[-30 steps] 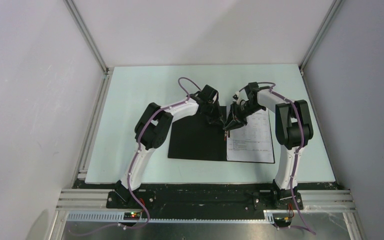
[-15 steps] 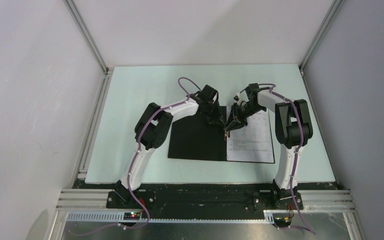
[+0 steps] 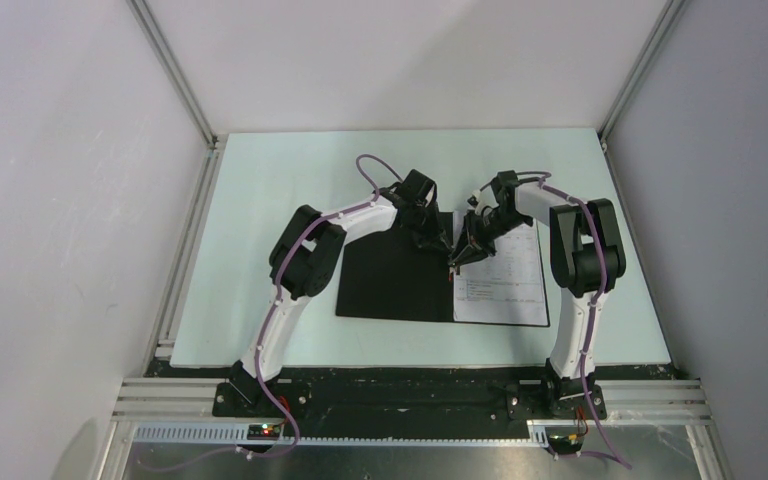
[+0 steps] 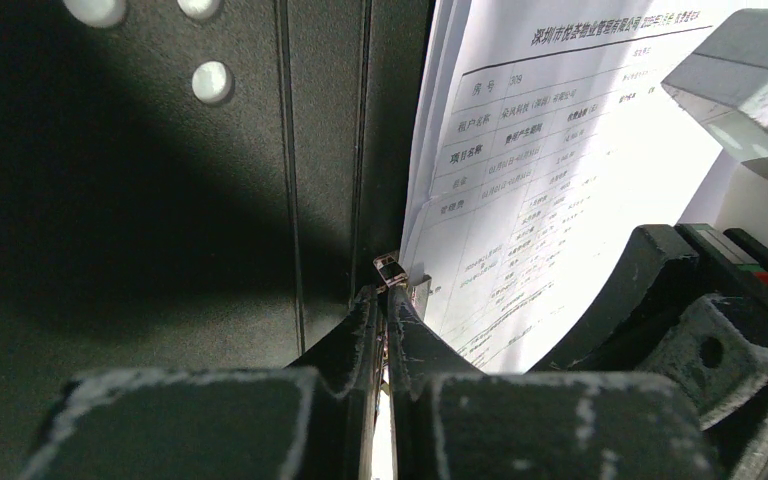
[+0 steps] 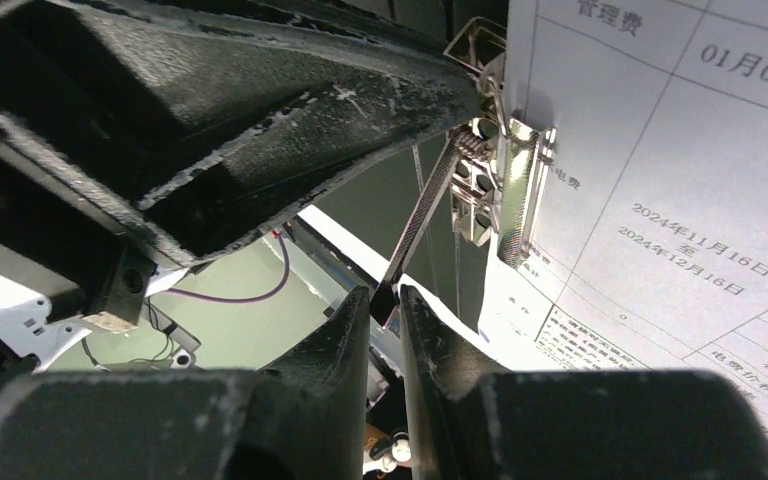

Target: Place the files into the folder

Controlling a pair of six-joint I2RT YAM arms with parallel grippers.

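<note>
Lying open near the table's (image 3: 260, 200) front edge, the folder (image 3: 395, 285) shows us its black inside; the left arm (image 3: 360, 215) covers its far left corner. Near the spine's middle, the left gripper (image 4: 382, 295) is pressed together on a tab of the metal clip (image 4: 392, 268). Just right, the right gripper's (image 5: 385, 300) narrow jaws flank the clip's thin lever (image 5: 425, 225); we cannot tell whether they pinch it. The files (image 3: 505, 280) rest on the folder's right half, their far edge hidden by the right wrist.

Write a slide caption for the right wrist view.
Right gripper straddles the clip lever beside the printed sheet.
</note>
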